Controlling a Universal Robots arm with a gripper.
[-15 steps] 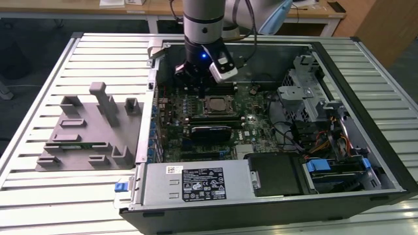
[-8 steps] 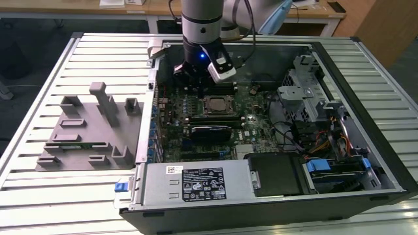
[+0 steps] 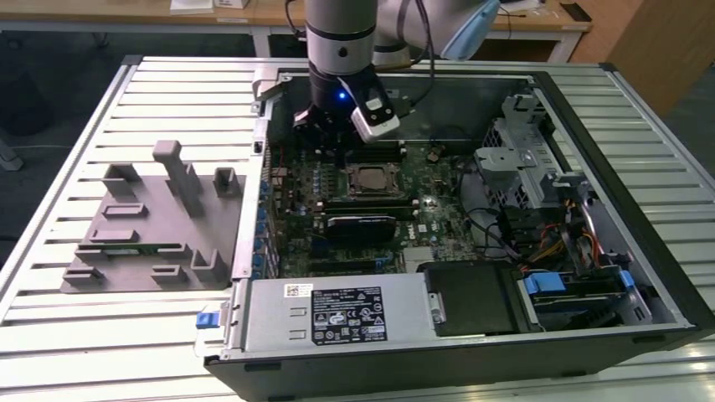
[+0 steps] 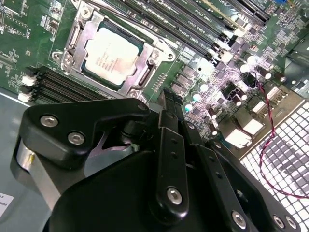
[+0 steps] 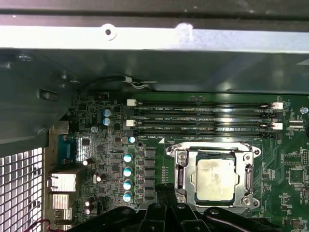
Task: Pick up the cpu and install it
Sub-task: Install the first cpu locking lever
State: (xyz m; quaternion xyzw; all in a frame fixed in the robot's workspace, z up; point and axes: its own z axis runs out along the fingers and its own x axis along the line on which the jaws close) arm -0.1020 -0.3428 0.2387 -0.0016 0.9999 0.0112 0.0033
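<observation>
Just above the green motherboard, the gripper hovers with its jaws drawn together on nothing. Beside it the cpu lies seated in the metal-framed socket, inside the open computer case. The case's power supply bears a white printed label.

Silvery grey tubular arm ending in a black gripper.
The arm's tube is silvery grey, with a pale blue joint cap and a black cable running alongside it. A small blue light glows on the black wrist, beside a white camera block. In the second wrist view, the gripper's matte black, round-edged links carry round silver screws.
</observation>
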